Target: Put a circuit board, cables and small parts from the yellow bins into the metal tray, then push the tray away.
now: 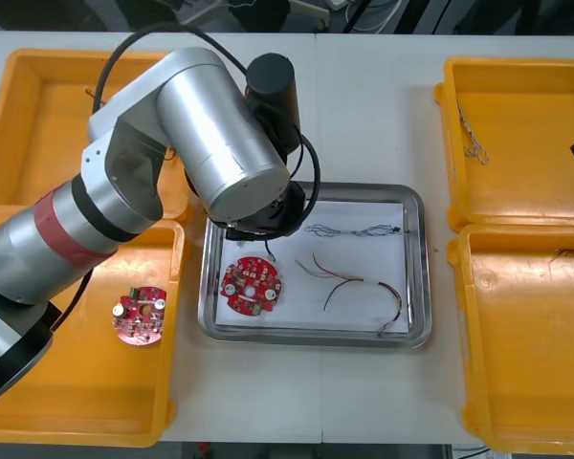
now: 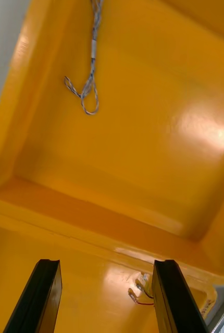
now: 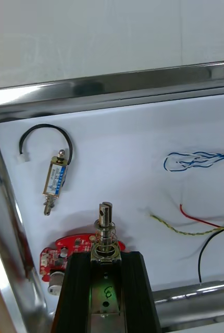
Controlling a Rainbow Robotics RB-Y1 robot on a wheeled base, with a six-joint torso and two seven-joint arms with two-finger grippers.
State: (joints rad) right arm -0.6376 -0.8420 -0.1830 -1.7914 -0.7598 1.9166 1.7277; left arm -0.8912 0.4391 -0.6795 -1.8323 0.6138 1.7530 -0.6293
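My left gripper [image 3: 107, 256] is shut on a small metal part [image 3: 105, 223], a spring-loaded pin that sticks out past the fingertips, just above the white inside of the metal tray [image 1: 416, 206]. In the tray lie a round red circuit board [image 1: 252, 285], a blue and white cable [image 1: 354, 230], a red and yellow cable [image 1: 364, 285] and a second small metal part [image 3: 54, 179] with a black lead. In the front view my left arm hides the tray's back left corner. My right gripper [image 2: 106, 263] hangs open over the rim between the two right bins.
Another red circuit board [image 1: 140, 314] lies in the near left yellow bin [image 1: 38, 421]. A blue and white cable [image 1: 474, 139] lies in the far right bin [image 1: 536, 76]. A small red-wired connector [image 2: 138, 294] sits in the near right bin by my right fingers.
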